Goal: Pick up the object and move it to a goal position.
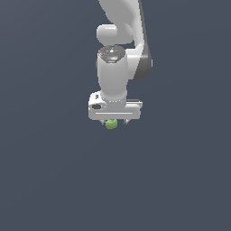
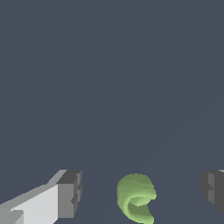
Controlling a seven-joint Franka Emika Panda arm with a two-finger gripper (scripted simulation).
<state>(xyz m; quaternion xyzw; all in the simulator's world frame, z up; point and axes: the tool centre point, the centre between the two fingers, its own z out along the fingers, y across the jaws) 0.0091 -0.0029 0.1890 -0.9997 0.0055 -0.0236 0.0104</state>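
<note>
The object, a small light-green rounded lump (image 1: pixel 111 123), shows just under the white gripper body in the exterior view. In the wrist view the lump (image 2: pixel 136 197) lies between the two dark finger pads (image 2: pixel 70 192), with a gap on each side. My gripper (image 2: pixel 142 192) is open and straddles the lump without touching it. In the exterior view the gripper (image 1: pixel 115 122) points straight down and its fingers are mostly hidden behind the white hand.
The white arm (image 1: pixel 119 49) rises above the gripper toward the top of the exterior view. A plain dark blue-grey surface (image 1: pixel 54 180) fills everything else.
</note>
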